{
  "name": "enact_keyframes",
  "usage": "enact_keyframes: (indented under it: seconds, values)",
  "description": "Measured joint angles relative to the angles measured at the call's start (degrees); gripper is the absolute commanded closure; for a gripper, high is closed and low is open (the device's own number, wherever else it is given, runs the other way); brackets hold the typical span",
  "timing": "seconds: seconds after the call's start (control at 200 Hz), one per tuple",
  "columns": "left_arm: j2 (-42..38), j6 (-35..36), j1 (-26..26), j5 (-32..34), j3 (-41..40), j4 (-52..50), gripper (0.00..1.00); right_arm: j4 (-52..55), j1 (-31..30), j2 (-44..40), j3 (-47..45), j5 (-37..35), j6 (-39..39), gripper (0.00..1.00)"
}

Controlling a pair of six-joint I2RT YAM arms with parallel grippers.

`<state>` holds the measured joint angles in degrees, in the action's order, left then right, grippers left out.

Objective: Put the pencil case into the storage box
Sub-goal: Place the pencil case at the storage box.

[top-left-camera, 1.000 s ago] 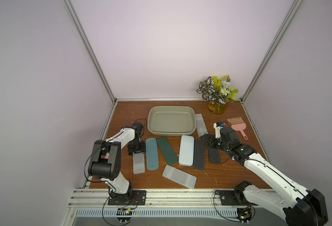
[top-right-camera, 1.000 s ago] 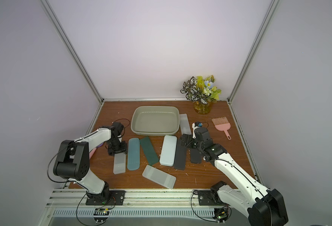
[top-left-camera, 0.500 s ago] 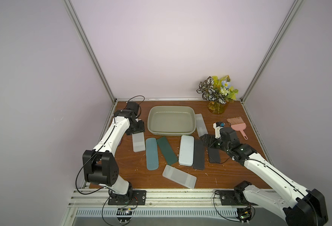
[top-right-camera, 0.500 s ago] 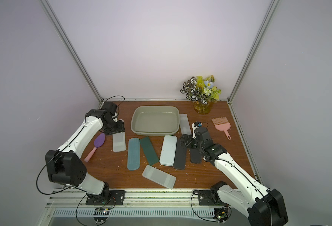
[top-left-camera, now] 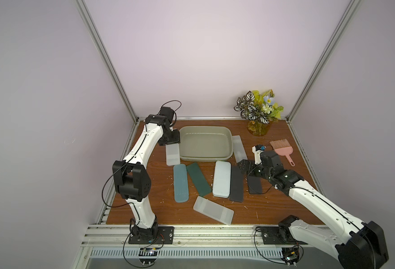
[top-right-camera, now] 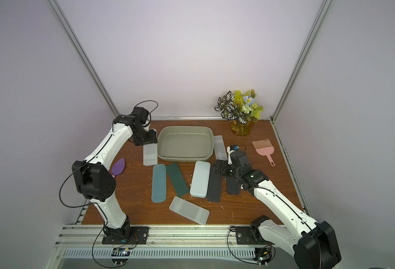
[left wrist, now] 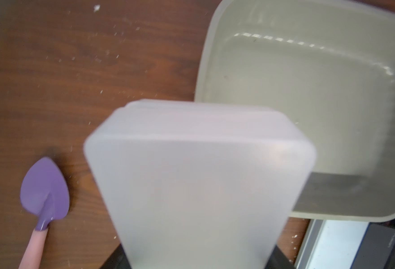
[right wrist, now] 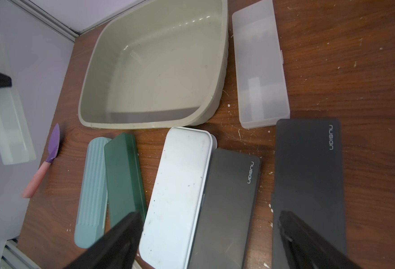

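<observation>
Here, pencil case (top-left-camera: 172, 155) in left claw (top-left-camera: 171, 143).

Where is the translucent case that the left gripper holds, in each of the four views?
Top view: translucent case at the storage box's left end.
Top view: same place.
Left wrist: close up, centred, overlapping the box.
Right wrist: the case beyond the purple scoop.
Shared landmark: the storage box.

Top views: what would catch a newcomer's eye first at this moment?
The left gripper holds a frosted white pencil case by one end, beside the left end of the empty storage box. In front of the box lies a row of pencil cases, with the open right gripper above the black cases.
</observation>
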<state>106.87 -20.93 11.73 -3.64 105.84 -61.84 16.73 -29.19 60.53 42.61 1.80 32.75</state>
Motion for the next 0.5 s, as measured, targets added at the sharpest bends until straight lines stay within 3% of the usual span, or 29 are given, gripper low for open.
enact_keyframes:
  seconds: [0.18, 0.5]
  values:
    - [9.9, -0.1, 3.8, -0.9, 12.3, 0.5, 0.52, 0.3, 0.0, 1.2, 1.2, 0.0, -0.7, 0.01]
    - [25.6, -0.3, 5.6, -1.1, 25.8, 0.3, 0.53, 0.8, 0.0, 3.0, 1.4, 0.0, -1.9, 0.01]
